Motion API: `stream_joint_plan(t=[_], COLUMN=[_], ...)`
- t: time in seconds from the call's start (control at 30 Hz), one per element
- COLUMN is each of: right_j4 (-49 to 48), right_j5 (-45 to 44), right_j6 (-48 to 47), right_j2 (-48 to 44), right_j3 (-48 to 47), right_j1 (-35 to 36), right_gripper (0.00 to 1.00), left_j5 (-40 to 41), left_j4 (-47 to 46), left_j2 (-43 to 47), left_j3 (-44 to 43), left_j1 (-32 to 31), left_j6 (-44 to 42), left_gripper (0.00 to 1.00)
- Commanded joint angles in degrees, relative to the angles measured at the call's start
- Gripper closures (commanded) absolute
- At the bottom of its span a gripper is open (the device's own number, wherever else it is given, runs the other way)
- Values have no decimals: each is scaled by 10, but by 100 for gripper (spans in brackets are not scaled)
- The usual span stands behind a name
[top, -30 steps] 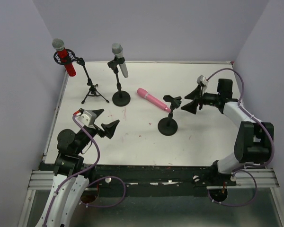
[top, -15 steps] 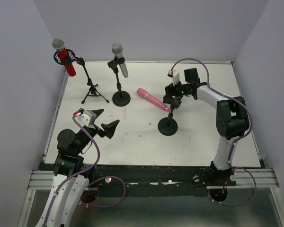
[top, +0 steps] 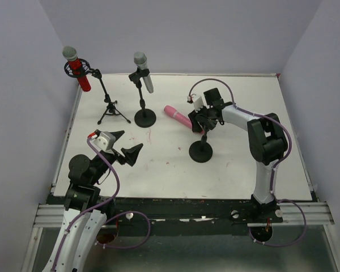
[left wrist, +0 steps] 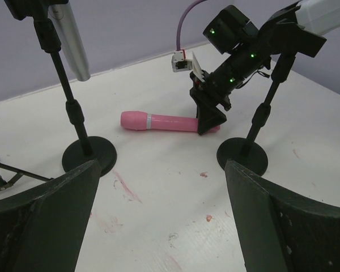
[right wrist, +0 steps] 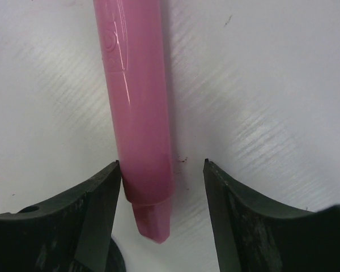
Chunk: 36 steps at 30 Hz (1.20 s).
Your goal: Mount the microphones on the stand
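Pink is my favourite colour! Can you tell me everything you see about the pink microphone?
The all-pink stick microphone looks like smooth, glossy plastic, with a thin pale ring behind its rounded head and a narrower stub at its tail. It lies flat on the white table, not on any stand, head pointing far left. The right arm's black end effector is open and straddles its tail end; one finger looks right against it, the other stands apart.

Overhead overview, two wrist views, pink microphone (top: 177, 116) shared
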State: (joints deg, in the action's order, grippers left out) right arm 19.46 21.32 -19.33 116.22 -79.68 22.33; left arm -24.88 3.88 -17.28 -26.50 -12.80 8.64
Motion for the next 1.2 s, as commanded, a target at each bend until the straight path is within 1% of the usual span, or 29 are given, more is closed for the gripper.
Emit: stream_joint_plan(t=[0.0,0.1,0.13,0.17,0.2,0.27,0.4,0.5,0.57,0.67,0.7,0.8,0.83,0.97,1.07,1.17], right_j4=[15,12,7,3,1,1,1,8,15,15,14,7,5,-6,-24,-42], right_j5=[-64,-87,-94,-97,-100,-102,-98,-67,-33,30,46,104,119,201,238,243], right_j6=[-11,-8,-8,-6,-8,-11,-18,-10,-5,3,8,23,27,46,69,97], right_j2=[28,30,30,30,30,30,23,9,-10,-50,-65,-104,-119,-172,-217,-266], right_j3=[-22,-23,-21,-18,-18,-16,-13,-16,-18,-9,-6,9,15,36,51,57], right_j1=[14,15,14,15,15,15,13,-3,-19,-54,-65,-103,-114,-159,-186,-194], right_gripper=[33,34,37,41,50,60,76,85,88,90,92,93,94,95,96,96], left_j5=[1,1,2,1,0,-1,-5,-5,-13,-16,-16,-27,-31,-68,-95,-133], left_j4=[-7,-6,-6,-6,-5,-6,-7,-8,-8,-6,-6,-12,-15,-36,-93,-172], left_j2=[-1,-2,-2,-2,-3,-4,-5,-7,-11,-17,-17,-23,-25,-38,-57,-86], left_j3=[1,1,1,2,1,1,1,1,-1,-7,-8,-13,-14,-14,-15,-19], left_j1=[3,3,3,3,3,3,3,4,5,4,5,6,7,8,8,8], left_j6=[5,5,4,4,5,5,7,13,19,37,44,62,67,98,148,230], left_gripper=[1,1,1,1,1,1,1,1,1,1,1,1,1,1,1,1])
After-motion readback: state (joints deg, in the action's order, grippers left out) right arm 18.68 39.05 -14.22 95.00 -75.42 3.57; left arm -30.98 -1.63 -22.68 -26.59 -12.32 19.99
